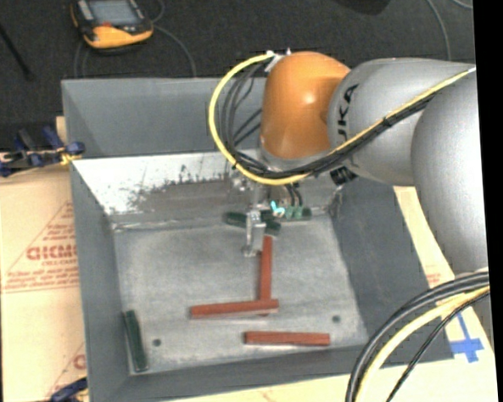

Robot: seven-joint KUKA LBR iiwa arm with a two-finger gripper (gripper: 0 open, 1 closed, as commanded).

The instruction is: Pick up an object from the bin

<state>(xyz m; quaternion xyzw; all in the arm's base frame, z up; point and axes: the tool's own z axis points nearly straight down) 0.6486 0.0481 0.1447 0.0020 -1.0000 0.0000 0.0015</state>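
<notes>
Three red-brown sticks lie below the gripper [254, 236] in the grey bin [93, 248]: the nearest stick [265, 271] starts just beside its tip, the crosswise stick [233, 308] touches that one's far end, the third stick [286, 339] lies beyond; whether the gripper is apart or together cannot be told

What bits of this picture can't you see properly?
1. Camera view: the top end of the upright red-brown stick, covered by the gripper.
2. Camera view: the bin's far right corner, hidden behind the arm.
</notes>
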